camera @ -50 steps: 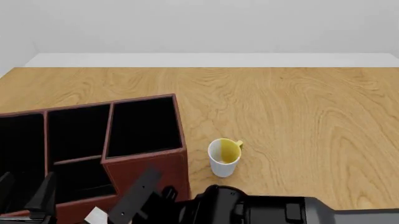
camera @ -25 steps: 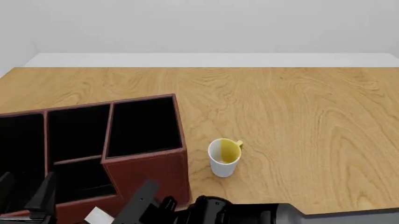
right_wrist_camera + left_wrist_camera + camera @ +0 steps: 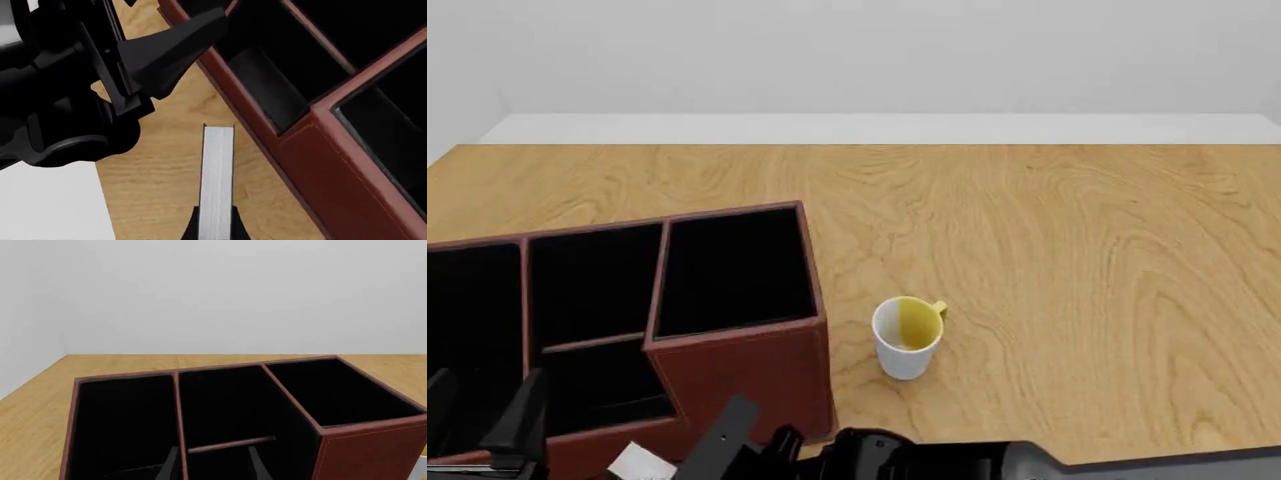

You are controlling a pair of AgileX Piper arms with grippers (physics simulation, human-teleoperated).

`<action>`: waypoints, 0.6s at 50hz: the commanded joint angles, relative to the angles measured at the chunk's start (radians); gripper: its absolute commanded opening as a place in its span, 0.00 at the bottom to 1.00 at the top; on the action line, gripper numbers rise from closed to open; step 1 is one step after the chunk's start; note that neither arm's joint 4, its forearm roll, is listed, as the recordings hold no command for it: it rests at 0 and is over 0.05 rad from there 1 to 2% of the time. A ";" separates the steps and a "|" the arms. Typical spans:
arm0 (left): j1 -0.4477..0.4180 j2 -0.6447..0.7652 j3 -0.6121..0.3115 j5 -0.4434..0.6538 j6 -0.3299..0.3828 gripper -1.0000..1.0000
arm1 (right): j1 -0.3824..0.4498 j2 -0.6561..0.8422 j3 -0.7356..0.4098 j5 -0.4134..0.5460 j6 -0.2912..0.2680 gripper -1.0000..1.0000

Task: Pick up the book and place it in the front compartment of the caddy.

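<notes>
Since the earlier frames, the right arm had drawn lower and nearer along the bottom edge of the front view, so that less of its black housing showed; the caddy and mug had kept their places.

At far left, the left gripper (image 3: 481, 420) hovered over the caddy's (image 3: 741, 365) near-left sections, its fingers (image 3: 257, 467) apart and holding nothing, presumably parked clear of the work. The caddy stood on the table (image 3: 1054, 220) with three tall rear sections and a lower-walled front section, the low wall facing the arms, which made that section the easiest to enter from above.

Just right of the left gripper, the book (image 3: 217, 177) was clamped edge-on at one end between the fingers of the right gripper (image 3: 215, 227), its pale page edge turned toward the wrist camera. It hung over bare table just beside the caddy's near wall, not yet above any section. Held on edge, it was probably meant to slide down into the narrow front slot.

Further right, the mug (image 3: 908, 336) stood upright just beside the caddy's right corner, apart from it and from both arms.
</notes>
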 commanded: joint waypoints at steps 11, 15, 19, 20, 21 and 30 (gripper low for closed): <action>0.000 0.000 0.000 0.000 0.000 1.00 | 0.018 -0.125 -0.051 0.101 -0.036 0.00; 0.000 0.000 0.000 0.000 0.000 1.00 | 0.041 -0.143 -0.069 0.129 -0.030 0.00; 0.000 0.000 0.000 0.000 0.000 1.00 | 0.054 -0.158 -0.081 0.148 -0.031 0.00; 0.000 0.000 0.000 0.000 0.000 1.00 | 0.054 -0.161 -0.081 0.150 -0.034 0.00; 0.000 0.000 0.000 0.000 0.000 1.00 | 0.054 -0.167 -0.082 0.156 -0.036 0.00; 0.000 0.000 0.000 0.000 0.000 1.00 | 0.050 -0.213 -0.084 0.198 -0.050 0.00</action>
